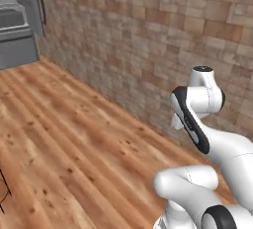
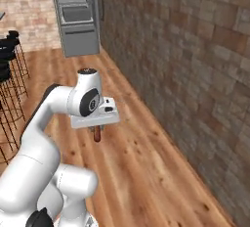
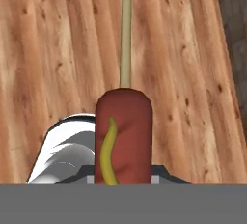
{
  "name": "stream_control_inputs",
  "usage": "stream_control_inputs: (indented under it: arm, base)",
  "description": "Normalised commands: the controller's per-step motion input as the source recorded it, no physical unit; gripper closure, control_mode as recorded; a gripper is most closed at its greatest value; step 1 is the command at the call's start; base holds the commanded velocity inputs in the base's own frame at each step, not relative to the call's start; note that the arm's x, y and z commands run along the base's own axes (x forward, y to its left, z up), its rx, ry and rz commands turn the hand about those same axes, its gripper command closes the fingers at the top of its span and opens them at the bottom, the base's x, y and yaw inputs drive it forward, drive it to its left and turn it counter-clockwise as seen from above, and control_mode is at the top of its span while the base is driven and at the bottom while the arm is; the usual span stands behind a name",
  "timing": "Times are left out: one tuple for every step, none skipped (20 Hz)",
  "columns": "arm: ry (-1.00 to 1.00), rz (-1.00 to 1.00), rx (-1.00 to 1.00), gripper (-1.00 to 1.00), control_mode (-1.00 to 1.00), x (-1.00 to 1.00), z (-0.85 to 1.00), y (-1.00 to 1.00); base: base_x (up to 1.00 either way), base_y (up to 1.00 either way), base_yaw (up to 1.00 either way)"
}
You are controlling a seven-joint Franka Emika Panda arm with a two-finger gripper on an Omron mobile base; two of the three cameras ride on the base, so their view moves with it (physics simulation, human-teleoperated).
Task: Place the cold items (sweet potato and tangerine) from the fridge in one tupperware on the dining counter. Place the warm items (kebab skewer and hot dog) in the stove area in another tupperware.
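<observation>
- Carrying the kebab skewer (image 3: pixel 123 136) is what we are doing now; it hangs under our gripper (image 2: pixel 97 132) above the wooden floor (image 1: pixel 74 139).
- Our fingers are pressed tight on the kebab skewer, pinching it. In the hand view it is a red-brown sausage with a yellow squiggle on it and a thin pale stick (image 3: pixel 126 30) poking out of its far end.
- We think one warm thing is picked up and is on its way to a tupperware. It is not in one yet.
- We see no tupperware, no stove and no dining counter here, so we cannot tell which other things are done. The hot dog, the sweet potato and the tangerine may all be left.
- The fridge (image 2: pixel 75 15) stands far off at the end of the room. Its door is open and we see pale shelves and a grey drawer. We cannot tell what is inside.
- The floor is warm brown planks with dark knots.
- A long brick wall (image 1: pixel 163 30) runs beside us, close to the arm.
- Some black stools (image 2: pixel 9 79) stand at the other side.
</observation>
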Motion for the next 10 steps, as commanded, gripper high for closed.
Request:
stream_control_inputs:
  arm:
    - [0.00,0.00,0.00,1.00,1.00,0.00,0.00,0.00]
    - [0.00,0.00,0.00,1.00,1.00,0.00,0.00,0.00]
    - [0.00,0.00,0.00,1.00,1.00,0.00,0.00,0.00]
    - [0.00,0.00,0.00,1.00,1.00,0.00,0.00,0.00]
    - [0.00,0.00,0.00,1.00,1.00,0.00,0.00,0.00]
    - [0.00,0.00,0.00,1.00,1.00,0.00,0.00,0.00]
    - [0.00,0.00,0.00,1.00,1.00,0.00,0.00,0.00]
    - [0.00,0.00,0.00,1.00,1.00,0.00,0.00,0.00]
    - [0.00,0.00,0.00,1.00,1.00,0.00,0.00,0.00]
    - [0.00,0.00,0.00,1.00,1.00,0.00,0.00,0.00]
  base:
    - [1.00,-0.26,0.62]
    - [1.00,-0.26,0.62]
    - [1.00,-0.25,0.62]
    - [1.00,-0.24,0.62]
    - [1.00,-0.23,0.62]
    - [1.00,-0.25,0.61]
    - [1.00,-0.25,0.61]
    - [1.00,-0.26,0.61]
    - [1.00,-0.26,0.61]
    - [1.00,-0.27,0.61]
